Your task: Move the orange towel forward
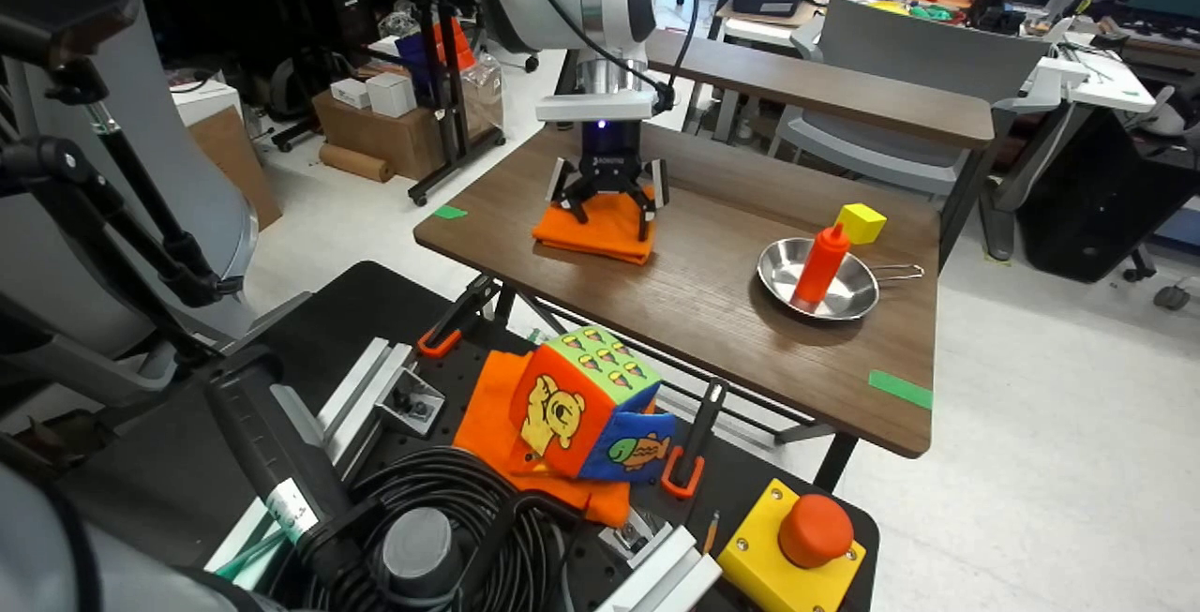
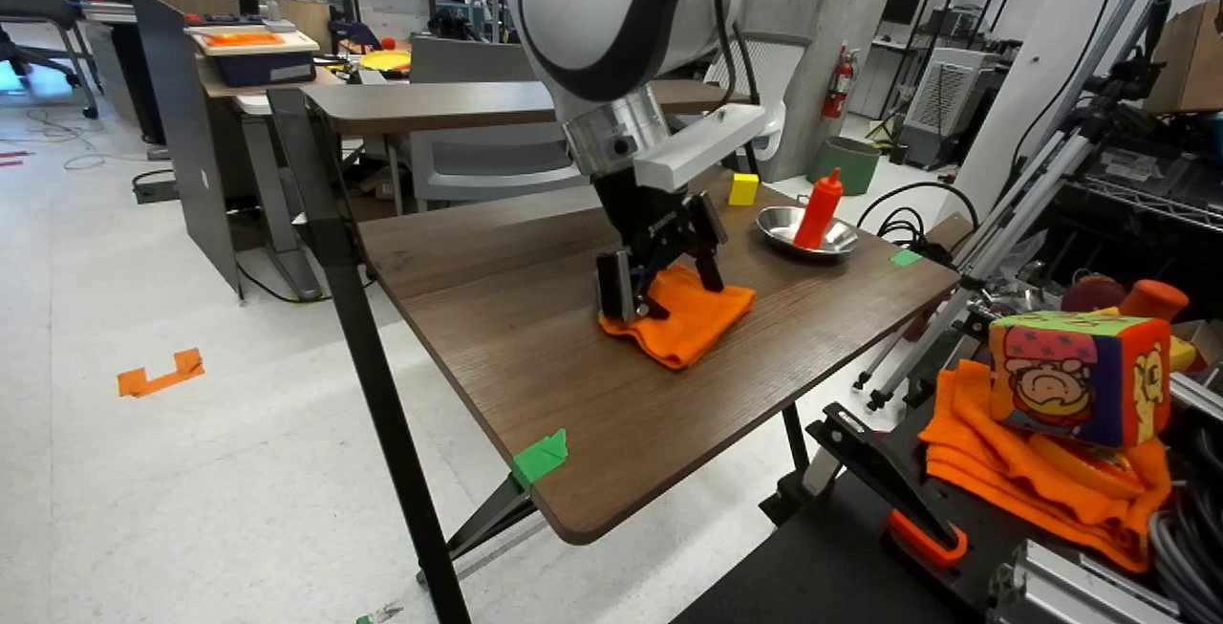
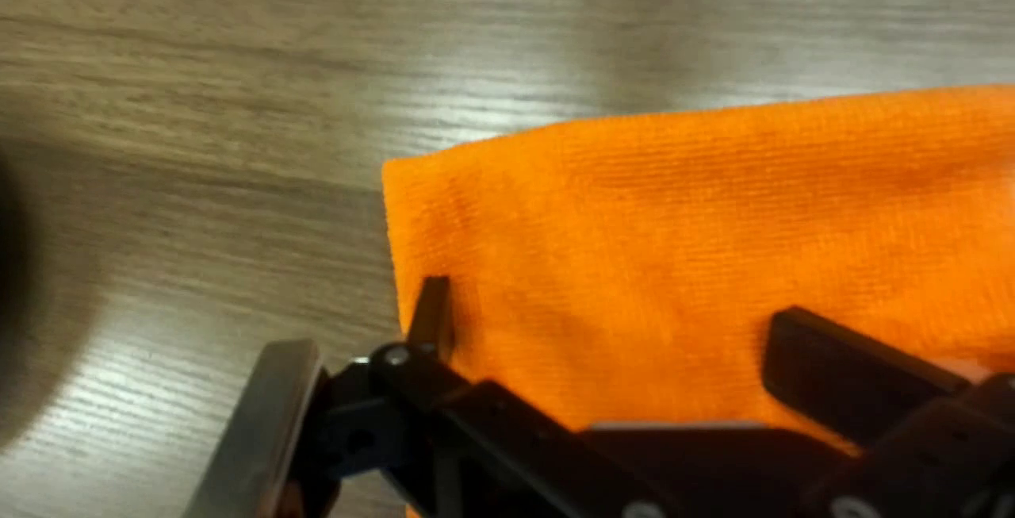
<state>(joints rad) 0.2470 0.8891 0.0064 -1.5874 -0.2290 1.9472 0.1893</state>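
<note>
The folded orange towel (image 1: 600, 239) lies flat on the brown table under my gripper; it also shows in an exterior view (image 2: 686, 330). In the wrist view the towel (image 3: 674, 209) fills the middle and right, with one corner at upper left. My gripper (image 1: 614, 227) points down over it with its fingers spread wide, also in an exterior view (image 2: 688, 299). In the wrist view the gripper (image 3: 609, 312) has its left finger near the towel's left edge and its right finger over the cloth. The fingertips are at or very close to the cloth. Nothing is pinched between them.
A metal pan (image 1: 855, 298) holding a red bottle (image 1: 821, 265) stands on the table (image 1: 722, 284), with a yellow block (image 1: 861, 223) nearby. Green tape marks table corners. A black cart (image 1: 375, 298) beside it holds another orange cloth (image 1: 487, 406) under a picture cube (image 1: 591, 406).
</note>
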